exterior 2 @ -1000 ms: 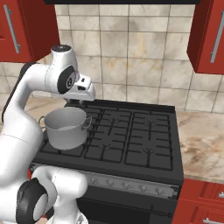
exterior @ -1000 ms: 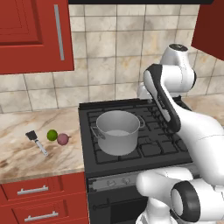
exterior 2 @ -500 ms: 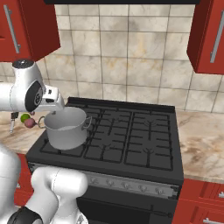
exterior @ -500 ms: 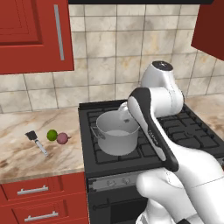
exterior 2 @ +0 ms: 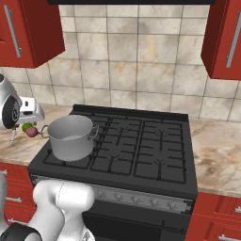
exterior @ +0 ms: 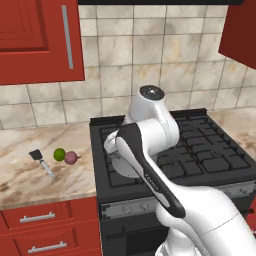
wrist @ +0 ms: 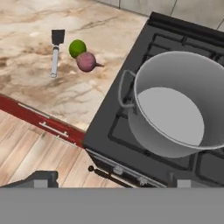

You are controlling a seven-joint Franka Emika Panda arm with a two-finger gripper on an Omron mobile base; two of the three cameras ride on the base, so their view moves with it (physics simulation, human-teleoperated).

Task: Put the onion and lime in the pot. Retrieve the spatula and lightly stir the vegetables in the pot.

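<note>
The pot [wrist: 175,105] stands on the near left burner of the black stove [exterior 2: 141,146], upright, its pale inside bare in the hand view. On the marble surface [exterior: 30,170] to the left of the stove lie the other three things, close together. The onion [exterior: 71,157] is nearest the stove, and the lime [exterior: 59,154] touches it on its left, slightly farther back. The spatula [exterior: 41,161] lies just left of the lime, apart from it, black blade toward the wall and thin handle pointing to the near edge. The arm bends over the stove's left side and hides most of the pot in the left base view. The hand looks down on pot and surface from above; its fingers are spread wide and hold nothing.
</note>
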